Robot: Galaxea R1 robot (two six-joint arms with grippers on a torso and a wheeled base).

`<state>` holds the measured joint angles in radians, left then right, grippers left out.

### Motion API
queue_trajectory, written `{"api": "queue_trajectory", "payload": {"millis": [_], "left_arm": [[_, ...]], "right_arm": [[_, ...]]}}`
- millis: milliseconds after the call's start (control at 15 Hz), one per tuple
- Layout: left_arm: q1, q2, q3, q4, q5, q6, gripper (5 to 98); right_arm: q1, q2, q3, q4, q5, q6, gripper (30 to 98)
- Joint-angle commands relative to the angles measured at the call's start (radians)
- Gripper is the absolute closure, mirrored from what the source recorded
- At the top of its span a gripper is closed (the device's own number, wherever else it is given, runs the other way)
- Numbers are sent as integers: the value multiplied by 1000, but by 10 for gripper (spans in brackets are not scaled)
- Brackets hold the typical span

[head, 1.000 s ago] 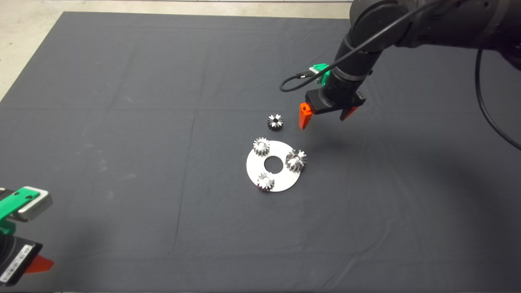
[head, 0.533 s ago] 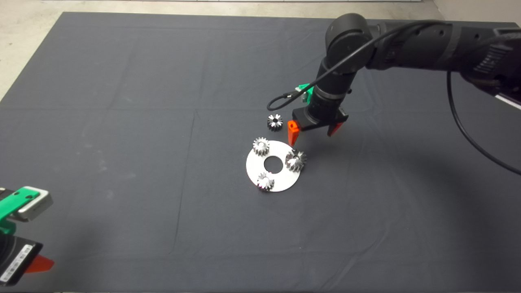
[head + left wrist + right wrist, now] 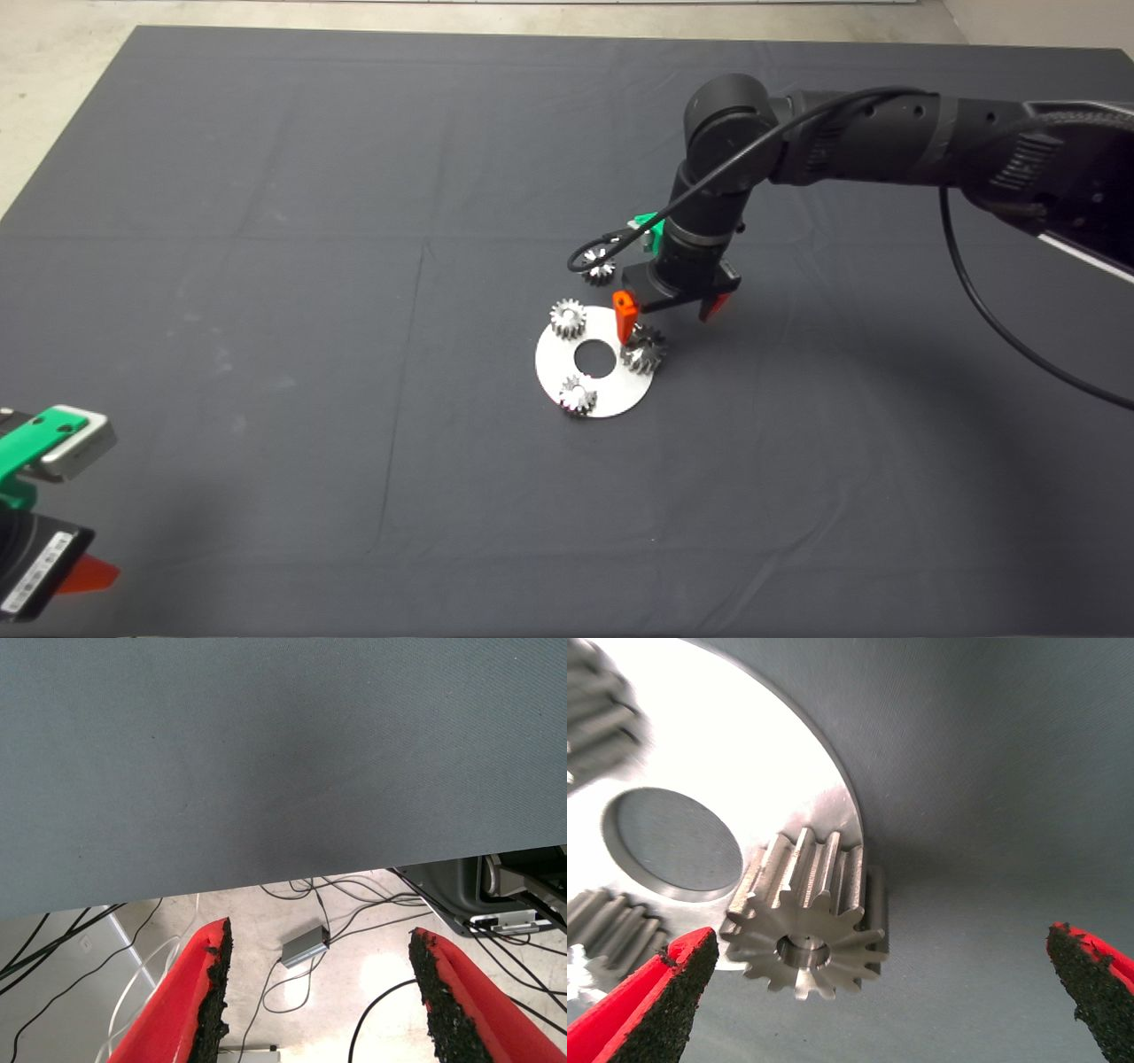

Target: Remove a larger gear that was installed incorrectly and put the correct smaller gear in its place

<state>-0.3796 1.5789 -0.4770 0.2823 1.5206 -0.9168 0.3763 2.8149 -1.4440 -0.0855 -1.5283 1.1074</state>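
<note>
The larger gear (image 3: 644, 347) stands on the right edge of a round silver plate (image 3: 611, 390) with a centre hole; in the right wrist view the larger gear (image 3: 806, 921) shows straight teeth and a small bore. My right gripper (image 3: 669, 312) hangs open just above it. One finger (image 3: 625, 316) is on the plate's hole side and the other is out over the mat. The gear sits near the one fingertip (image 3: 664, 1001), with a wide gap to the other. The smaller gear (image 3: 600, 266) lies on the mat behind the plate, partly covered by the arm's cable. My left gripper (image 3: 319, 992) is parked open at the lower left.
Two brighter small gears (image 3: 568, 317) (image 3: 577, 394) stand on the plate's left side. The right arm (image 3: 850, 151) reaches in over the mat's far right. In the left wrist view the mat edge shows, with cables (image 3: 301, 948) on the floor beyond.
My right gripper has come down and toward the plate, from beside the smaller gear to straddling the larger gear, staying open. The left arm has not moved.
</note>
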Motion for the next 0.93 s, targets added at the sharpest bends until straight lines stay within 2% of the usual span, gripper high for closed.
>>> {"api": "queue_trajectory", "payload": {"millis": [0, 333, 600, 867], "left_arm": [[-2, -4, 3, 11, 64, -4, 543], [-2, -9, 6, 11, 64, -5, 543], [-2, -9, 3, 12, 64, -5, 543], [-2, -9, 3, 12, 64, -4, 543]], "right_arm": [[14, 28, -22, -14, -73, -5, 308], [-8, 77, -39, -37, -73, -5, 308], [-7, 80, -43, -45, -73, -5, 308], [-7, 79, -39, -46, -75, -3, 341]]}}
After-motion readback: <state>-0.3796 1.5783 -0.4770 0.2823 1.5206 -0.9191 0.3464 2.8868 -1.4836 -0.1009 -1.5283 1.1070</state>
